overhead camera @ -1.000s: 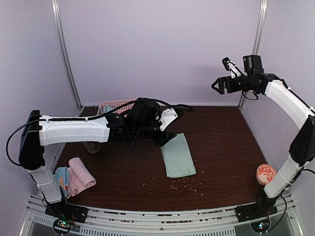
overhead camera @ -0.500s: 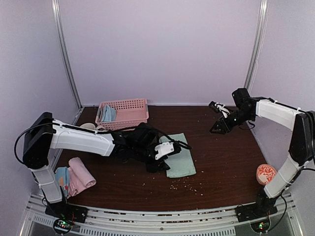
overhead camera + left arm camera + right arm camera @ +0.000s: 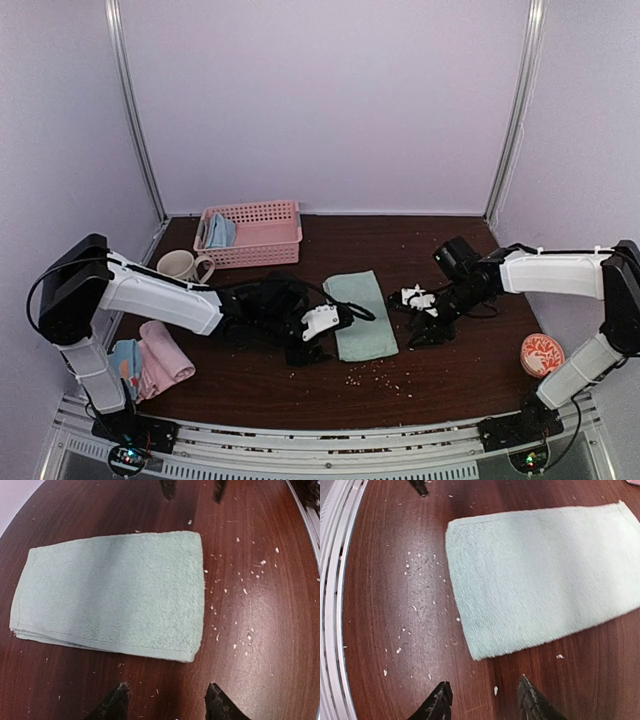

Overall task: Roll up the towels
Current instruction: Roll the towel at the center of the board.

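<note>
Between our left hand [image 3: 165,692] and right hand [image 3: 484,685], both part open and empty, the sage green towel [image 3: 361,316] lies flat, its long axis crosswise to both hands' reach.

No text, label, brand, number or sign can be read in any view. The small round object [image 3: 541,354] at the right edge of the bench [image 3: 450,385] carries an orange and white pattern, too small to tell if it holds letters.
</note>
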Robot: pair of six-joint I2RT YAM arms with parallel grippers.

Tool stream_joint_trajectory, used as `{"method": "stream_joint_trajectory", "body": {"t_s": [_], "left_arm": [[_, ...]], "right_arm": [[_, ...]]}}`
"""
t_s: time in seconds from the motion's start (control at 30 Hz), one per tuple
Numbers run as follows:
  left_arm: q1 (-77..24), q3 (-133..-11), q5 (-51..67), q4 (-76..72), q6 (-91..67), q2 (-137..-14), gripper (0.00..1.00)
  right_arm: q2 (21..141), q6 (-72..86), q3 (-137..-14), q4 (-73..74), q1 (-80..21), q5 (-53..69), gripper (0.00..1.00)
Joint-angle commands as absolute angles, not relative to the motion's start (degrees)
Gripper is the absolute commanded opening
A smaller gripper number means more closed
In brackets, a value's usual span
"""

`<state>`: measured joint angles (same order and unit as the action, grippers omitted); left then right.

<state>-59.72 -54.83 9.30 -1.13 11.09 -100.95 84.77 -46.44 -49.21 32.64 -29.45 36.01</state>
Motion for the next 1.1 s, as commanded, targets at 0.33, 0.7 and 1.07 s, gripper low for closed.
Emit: {"method": "stream_joint_trajectory", "body": {"t_s": [0.33,0.7,1.07], "left_arm": [[-58.5,-44.2,0.2,-16.3,-5.4,-90.9,0.56],[-58.5,-38.6,0.0,-20.2,-7.3,-87.2,0.56],[-58.5,-38.2,-0.1,-20.4,-6.7,-87.4,0.55]], "right_arm": [[88.2,-51.7,-49.3,22.8,-43.2,24.5,0.47],[95.6,-50.0,-50.6,21.3,-44.1,22.5,0.46],[95.2,-49.9,-53.0,23.8,-44.2,21.9,0.44]]}}
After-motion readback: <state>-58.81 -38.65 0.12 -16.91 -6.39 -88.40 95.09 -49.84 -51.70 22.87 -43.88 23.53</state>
